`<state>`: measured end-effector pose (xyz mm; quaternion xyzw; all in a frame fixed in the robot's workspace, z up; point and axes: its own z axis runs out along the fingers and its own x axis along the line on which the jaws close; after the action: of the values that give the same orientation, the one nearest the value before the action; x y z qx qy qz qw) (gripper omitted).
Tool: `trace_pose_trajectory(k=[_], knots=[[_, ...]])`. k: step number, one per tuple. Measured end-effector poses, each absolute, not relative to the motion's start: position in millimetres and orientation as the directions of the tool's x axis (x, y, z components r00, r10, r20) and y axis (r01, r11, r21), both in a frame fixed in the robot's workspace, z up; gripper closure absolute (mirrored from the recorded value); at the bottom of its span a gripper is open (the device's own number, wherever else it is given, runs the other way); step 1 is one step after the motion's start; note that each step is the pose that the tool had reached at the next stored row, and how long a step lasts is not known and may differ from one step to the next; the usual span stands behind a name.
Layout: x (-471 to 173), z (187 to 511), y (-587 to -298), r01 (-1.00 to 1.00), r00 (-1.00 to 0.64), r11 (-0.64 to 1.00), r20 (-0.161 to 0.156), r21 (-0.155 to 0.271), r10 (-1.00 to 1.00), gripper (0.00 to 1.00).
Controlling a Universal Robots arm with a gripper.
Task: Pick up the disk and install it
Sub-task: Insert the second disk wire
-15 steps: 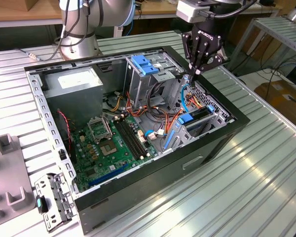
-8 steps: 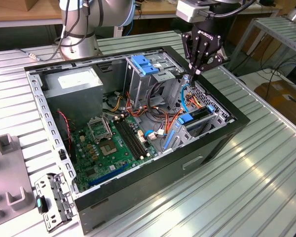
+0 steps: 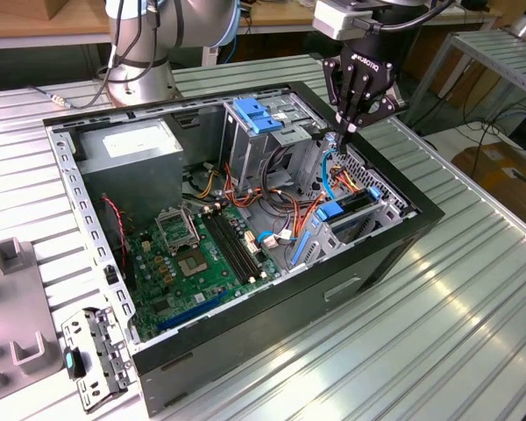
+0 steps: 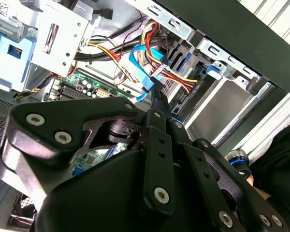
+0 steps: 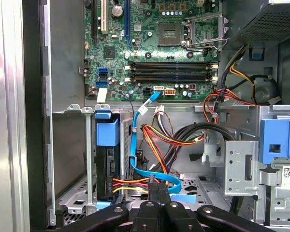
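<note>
Inside the case (image 3: 403,237) — disk (image 5: 106,166) edge-on in first wrist view, blue-railed.

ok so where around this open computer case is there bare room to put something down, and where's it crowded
Free: the ribbed aluminium table on the exterior view's right of the open black computer case, and the strip in front of it. Crowded: inside the case, where orange, yellow and blue cables fill the drive bay by the black tool; the grey plastic fixtures crowd the left corner.
</note>
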<state>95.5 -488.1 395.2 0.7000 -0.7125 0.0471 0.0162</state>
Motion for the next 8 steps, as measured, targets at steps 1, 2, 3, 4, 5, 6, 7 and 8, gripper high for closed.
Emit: trace_pose_trajectory(k=[1, 2, 3, 4, 5, 6, 7, 8], knots=[[95.5, 395.2, -488.1, -0.999, -0.02, 0.016, 0.089, -0.044, -0.996, 0.89], [95.5, 395.2, -488.1, -0.999, -0.02, 0.016, 0.089, -0.044, -0.996, 0.89], [95.5, 395.2, -488.1, -0.999, -0.02, 0.016, 0.089, -0.044, -0.996, 0.89], [95.5, 395.2, -488.1, -0.999, -0.02, 0.016, 0.09, -0.044, -0.996, 0.89], [95.5, 395.2, -488.1, -0.999, -0.02, 0.016, 0.09, -0.044, -0.996, 0.89], [95.5, 395.1, -488.0, -0.999, -0.02, 0.016, 0.093, -0.044, -0.996, 0.89], [95.5, 395.0, -487.6, -0.999, -0.02, 0.015, 0.111, -0.045, -0.994, 0.89], [95.6, 394.7, -486.7, -0.999, -0.02, 0.013, 0.145, -0.045, -0.989, 0.89]])
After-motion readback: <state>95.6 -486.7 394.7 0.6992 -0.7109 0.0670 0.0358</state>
